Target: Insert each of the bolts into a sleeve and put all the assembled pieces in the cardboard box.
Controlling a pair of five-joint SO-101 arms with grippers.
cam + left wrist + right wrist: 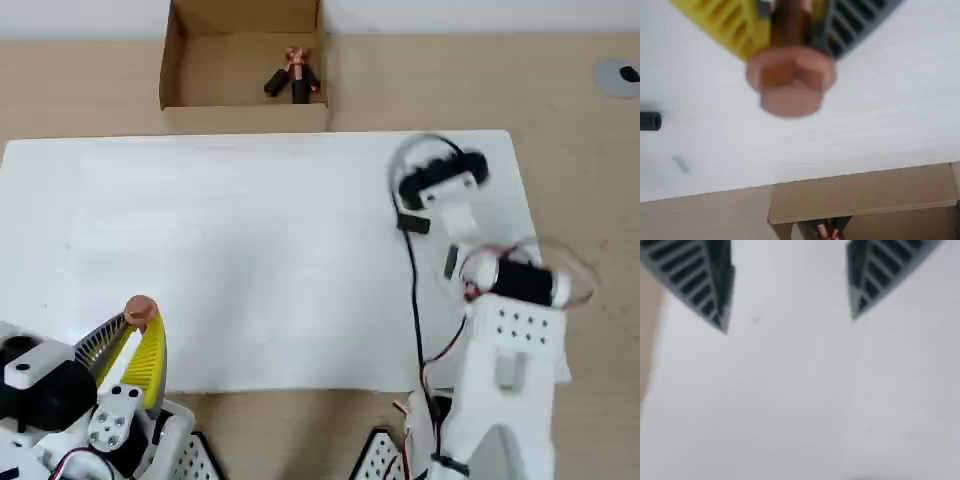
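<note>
Nearest us, at the front edge of the white sheet (250, 250), our left hand (138, 325) pinches a copper bolt (140, 309) between its yellow and grey fingers, hexagonal head sticking out past the tips. From that wrist we see one loose black sleeve (650, 121) lying on the sheet, well apart from the bolt. Further out, our right hand (789, 320) hangs over bare sheet with its fingers spread and nothing between them. At the far side of the desk (80, 90), the cardboard box (180, 70) already holds what look like three assembled pieces (293, 82). We judge the job mostly done: this bolt has yet to go into the sleeve, and that pair into the box
</note>
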